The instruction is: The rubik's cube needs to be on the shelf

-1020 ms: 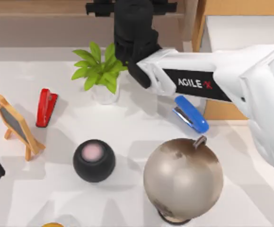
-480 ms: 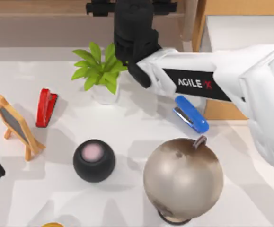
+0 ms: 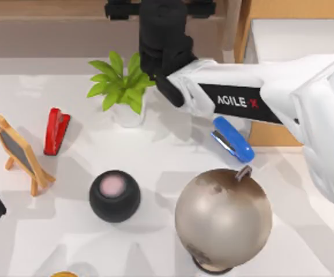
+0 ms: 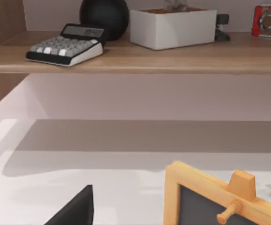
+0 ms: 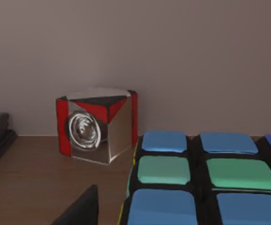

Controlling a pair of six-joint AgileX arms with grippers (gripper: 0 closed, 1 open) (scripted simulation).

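While the left arm stays parked at the table's nine o'clock edge, the right gripper reaches to twelve o'clock over the shelf. The rubik's cube sits on that board beside a red-and-chrome box; I cannot tell how the jaws stand.

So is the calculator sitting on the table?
No, the calculator sits up on the shelf, beside a white box.

Bright even light from above, soft grey shadows on the white desk, dull sheen on the globe, mild overall softness
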